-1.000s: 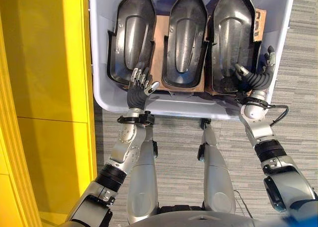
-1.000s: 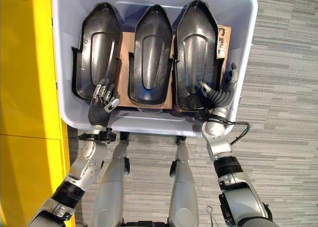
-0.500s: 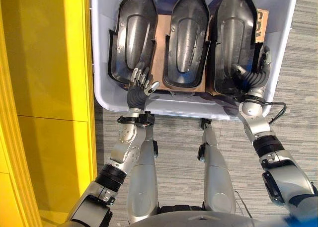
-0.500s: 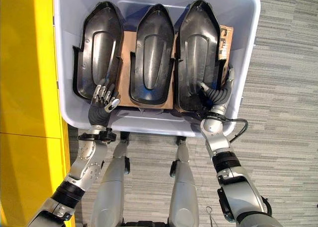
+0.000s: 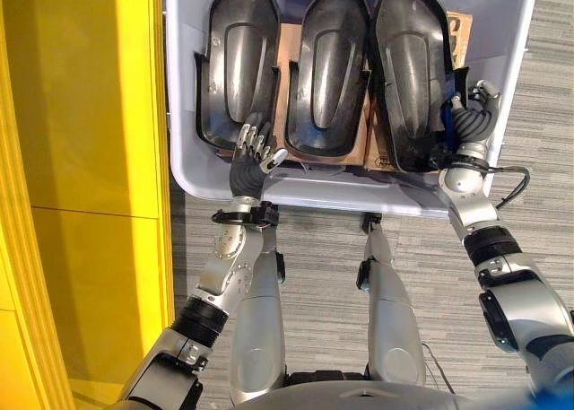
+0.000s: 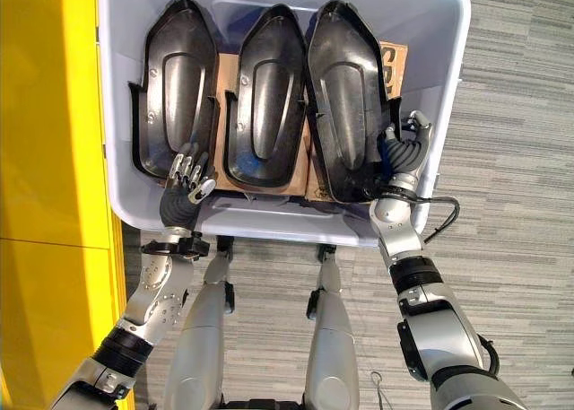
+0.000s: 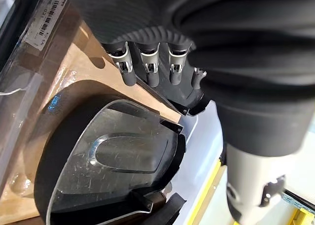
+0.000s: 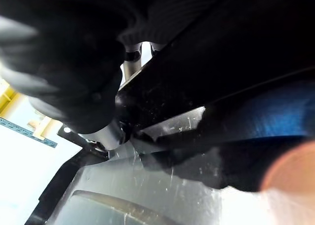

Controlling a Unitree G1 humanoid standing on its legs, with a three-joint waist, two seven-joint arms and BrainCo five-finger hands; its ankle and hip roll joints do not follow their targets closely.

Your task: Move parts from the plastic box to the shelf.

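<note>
Three black moulded parts lie side by side in a pale plastic box: a left part, a middle part and a right part. My right hand is at the right part's outer edge near the box wall, with its fingers curled round that edge. The right part is tilted and leans over the middle part's rim. My left hand rests at the near end of the left part, fingers relaxed with their tips against its edge, holding nothing. In the right wrist view the black part crosses close before the hand.
Brown cardboard lies under the parts in the box. A tall yellow panel stands close along the box's left side. Grey striped carpet lies to the right and in front of the box.
My right hand has closed on the right part's outer edge. That part has tipped left onto the middle part. The left hand has stayed put.
</note>
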